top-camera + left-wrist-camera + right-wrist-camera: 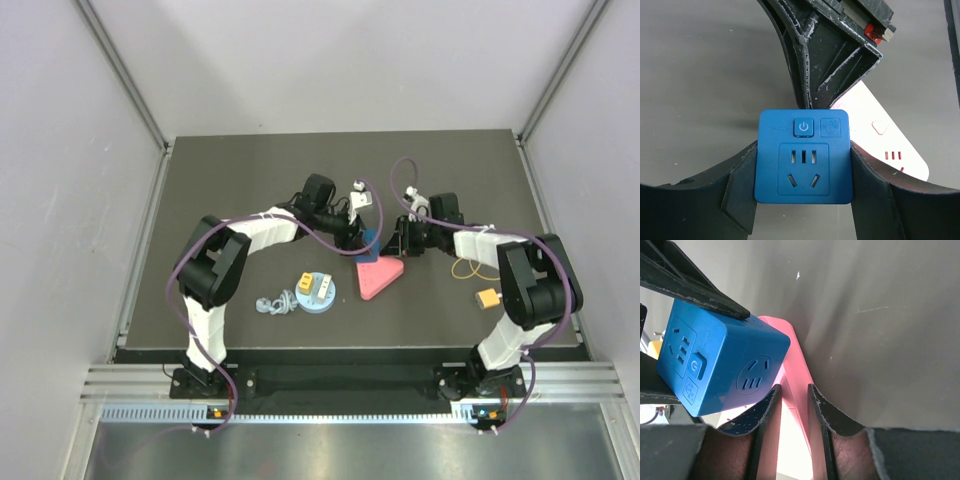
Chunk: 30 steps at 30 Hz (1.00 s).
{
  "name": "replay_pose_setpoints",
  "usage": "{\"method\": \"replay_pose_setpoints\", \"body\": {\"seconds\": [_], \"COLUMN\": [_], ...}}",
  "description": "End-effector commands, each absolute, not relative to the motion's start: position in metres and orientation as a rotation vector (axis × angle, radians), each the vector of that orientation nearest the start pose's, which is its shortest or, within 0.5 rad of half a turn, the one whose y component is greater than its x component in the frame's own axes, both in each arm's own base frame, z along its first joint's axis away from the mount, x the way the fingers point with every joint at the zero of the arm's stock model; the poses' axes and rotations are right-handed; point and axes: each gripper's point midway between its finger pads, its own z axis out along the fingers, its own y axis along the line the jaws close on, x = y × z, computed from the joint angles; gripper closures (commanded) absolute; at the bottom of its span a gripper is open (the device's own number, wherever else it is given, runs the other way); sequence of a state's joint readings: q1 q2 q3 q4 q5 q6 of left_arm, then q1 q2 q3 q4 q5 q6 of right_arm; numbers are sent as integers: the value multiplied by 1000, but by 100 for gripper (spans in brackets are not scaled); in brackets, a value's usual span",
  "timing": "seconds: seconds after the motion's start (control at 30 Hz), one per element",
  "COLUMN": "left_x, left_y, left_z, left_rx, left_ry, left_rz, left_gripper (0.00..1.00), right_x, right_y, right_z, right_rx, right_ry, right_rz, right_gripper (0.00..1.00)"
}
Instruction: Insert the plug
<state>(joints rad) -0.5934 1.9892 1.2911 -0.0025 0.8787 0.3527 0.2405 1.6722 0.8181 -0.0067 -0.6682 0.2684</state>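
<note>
Here, left tool tight around blue socket cube, right tool slightly open over pink power strip.

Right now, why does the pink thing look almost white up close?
Left wrist view: glare washes the pink power strip nearly white beside the sharp blue cube. Right wrist view: it glows white low between the fingers. Top view: evenly lit, plainly pink.

Blue socket cube, button: power symbol.
Print left of the button: too small to read.
</note>
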Motion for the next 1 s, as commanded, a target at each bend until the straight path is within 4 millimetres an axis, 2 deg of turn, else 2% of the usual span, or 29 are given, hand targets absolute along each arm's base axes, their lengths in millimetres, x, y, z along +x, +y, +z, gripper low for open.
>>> {"method": "replay_pose_setpoints", "body": {"seconds": [0.0, 0.2, 0.23, 0.37, 0.4, 0.47, 0.53, 0.57, 0.63, 0.67, 0.73, 0.77, 0.8, 0.83, 0.87, 0.93, 0.97], "left_x": [264, 268, 269, 272, 273, 273, 273, 273, 273, 273, 271, 271, 271, 270, 271, 270, 270], "left_y": [-326, -326, -326, -325, -327, -327, -327, -328, -329, -329, -329, -329, -330, -330, -332, -332, -332], "left_z": [11, 19, 19, 25, 27, 30, 31, 32, 33, 35, 35, 36, 36, 37, 38, 38, 37], "left_rx": [1423, 1437, 1435, 1423, 1420, 1411, 1410, 1409, 1410, 1413, 1414, 1414, 1413, 1404, 1400, 1383, 1375], "left_ry": [2161, 2147, 2148, 2135, 2121, 2108, 2101, 2100, 2098, 2091, 2090, 2084, 2082, 2082, 2066, 2070, 2068], "left_rz": [-1175, -1144, -1135, -1109, -1107, -1104, -1102, -1103, -1098, -1095, -1093, -1088, -1084, -1087, -1081, -1072, -1070], "left_gripper": [36, 37, 37, 36, 35, 34, 35, 35, 35, 35, 35, 35, 35, 35, 35, 35, 35], "right_x": [307, 311, 311, 318, 319, 316, 315, 311, 303, 294, 287, 278, 278, 272, 268, 263, 258], "right_y": [197, 196, 196, 192, 192, 187, 183, 180, 179, 178, 179, 181, 183, 189, 186, 187, 186], "right_z": [40, 47, 48, 59, 67, 69, 80, 76, 83, 77, 85, 80, 91, 91, 85, 88, 80], "right_rx": [-311, -302, -296, -146, -123, -34, 19, 103, 231, 285, 368, 457, 467, 516, 559, 615, 692], "right_ry": [2464, 2448, 2448, 2455, 2433, 2432, 2402, 2423, 2427, 2445, 2414, 2415, 2364, 2364, 2358, 2329, 2326], "right_rz": [1015, 996, 996, 957, 956, 939, 925, 914, 941, 951, 990, 1007, 1029, 1051, 1023, 1019, 994], "right_gripper": [74, 71, 69, 47, 45, 40, 39, 38, 38, 38, 38, 37, 37, 37, 36, 35, 35]}}
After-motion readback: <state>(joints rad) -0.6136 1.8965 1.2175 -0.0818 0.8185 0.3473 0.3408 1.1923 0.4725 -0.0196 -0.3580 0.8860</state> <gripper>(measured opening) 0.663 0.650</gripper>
